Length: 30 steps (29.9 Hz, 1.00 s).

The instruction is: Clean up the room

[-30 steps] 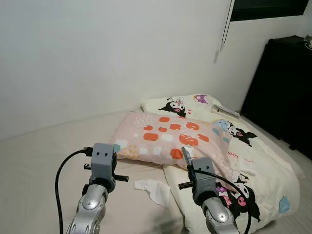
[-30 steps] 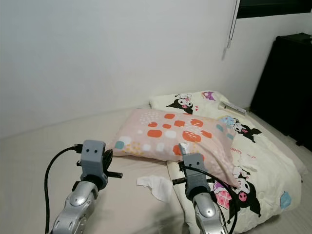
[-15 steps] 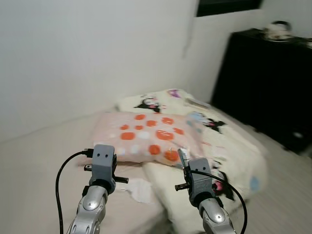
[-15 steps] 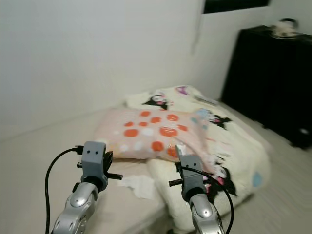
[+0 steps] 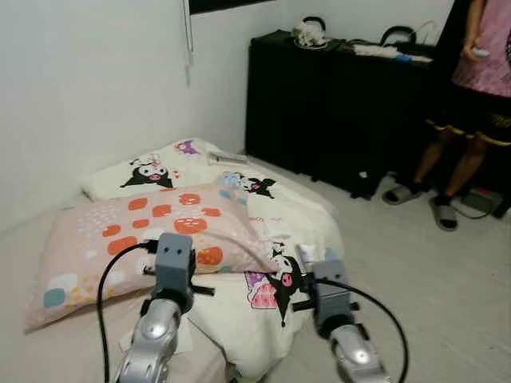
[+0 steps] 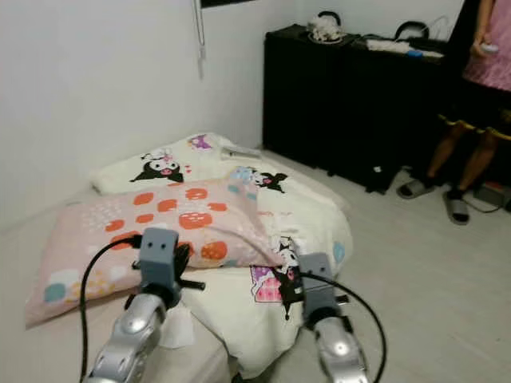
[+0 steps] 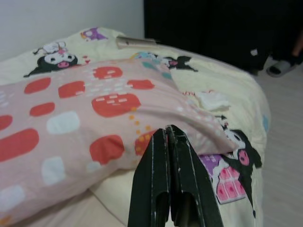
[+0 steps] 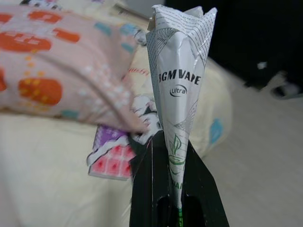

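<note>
**Robot turns from the bed with a wrapper in its grasp**

The view has swung since a second ago, from the white wall and the head of the bed toward the black cabinet [image 5: 335, 104] and the open floor [image 5: 431, 271]; that is the camera turning, not the things moving. The right hand [image 8: 176, 156] is clamped on a crumpled silver wrapper [image 8: 179, 71], pinched upright between its fingers; the left hand [image 7: 169, 142] holds nothing, fingers pressed together above the pink pillow [image 5: 136, 231]. A white tissue [image 6: 174, 327] lies on the mattress beside the cartoon-print blanket [image 5: 279, 215]; a person [image 5: 471, 88] stands by the cabinet. The turn suggests the robot is seeking somewhere to drop the wrapper; the tissue seems left to collect.
</note>
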Motion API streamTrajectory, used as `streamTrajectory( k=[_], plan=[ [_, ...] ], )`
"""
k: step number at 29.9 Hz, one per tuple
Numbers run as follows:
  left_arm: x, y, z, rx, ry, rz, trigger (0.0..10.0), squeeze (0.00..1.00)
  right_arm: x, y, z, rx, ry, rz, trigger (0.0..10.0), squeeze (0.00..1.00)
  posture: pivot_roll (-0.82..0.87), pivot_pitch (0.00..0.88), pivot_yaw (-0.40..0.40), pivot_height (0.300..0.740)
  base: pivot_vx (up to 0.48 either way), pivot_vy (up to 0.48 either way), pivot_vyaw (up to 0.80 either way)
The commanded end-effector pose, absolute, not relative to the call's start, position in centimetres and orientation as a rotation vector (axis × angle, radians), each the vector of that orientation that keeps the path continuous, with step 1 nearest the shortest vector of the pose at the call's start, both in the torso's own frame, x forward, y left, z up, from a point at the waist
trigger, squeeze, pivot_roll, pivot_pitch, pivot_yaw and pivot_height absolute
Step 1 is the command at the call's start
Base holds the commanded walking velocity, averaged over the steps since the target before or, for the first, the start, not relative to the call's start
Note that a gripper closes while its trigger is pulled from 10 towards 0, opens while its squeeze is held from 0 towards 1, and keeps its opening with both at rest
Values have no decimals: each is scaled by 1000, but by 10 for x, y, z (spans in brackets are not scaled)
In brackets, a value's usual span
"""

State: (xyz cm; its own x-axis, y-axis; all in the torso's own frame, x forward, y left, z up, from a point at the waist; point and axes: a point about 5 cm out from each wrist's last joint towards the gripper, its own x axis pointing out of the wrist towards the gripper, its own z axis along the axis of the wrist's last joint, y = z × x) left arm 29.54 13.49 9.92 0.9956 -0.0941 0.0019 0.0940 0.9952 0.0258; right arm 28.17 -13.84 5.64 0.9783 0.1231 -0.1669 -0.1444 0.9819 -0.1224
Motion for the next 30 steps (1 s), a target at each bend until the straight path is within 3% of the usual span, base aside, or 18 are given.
streamTrajectory(
  k=[1,30],
  plan=[
    [292,139,91,44,28,-82,10000,0,278,-130,51,-108,175,156,10000,0,18,62,-8,740,0,0,-800],
    [296,141,96,53,10,-74,10000,0,280,-126,46,-95,184,169,10000,0,64,36,-22,740,0,0,-800]
  ],
)
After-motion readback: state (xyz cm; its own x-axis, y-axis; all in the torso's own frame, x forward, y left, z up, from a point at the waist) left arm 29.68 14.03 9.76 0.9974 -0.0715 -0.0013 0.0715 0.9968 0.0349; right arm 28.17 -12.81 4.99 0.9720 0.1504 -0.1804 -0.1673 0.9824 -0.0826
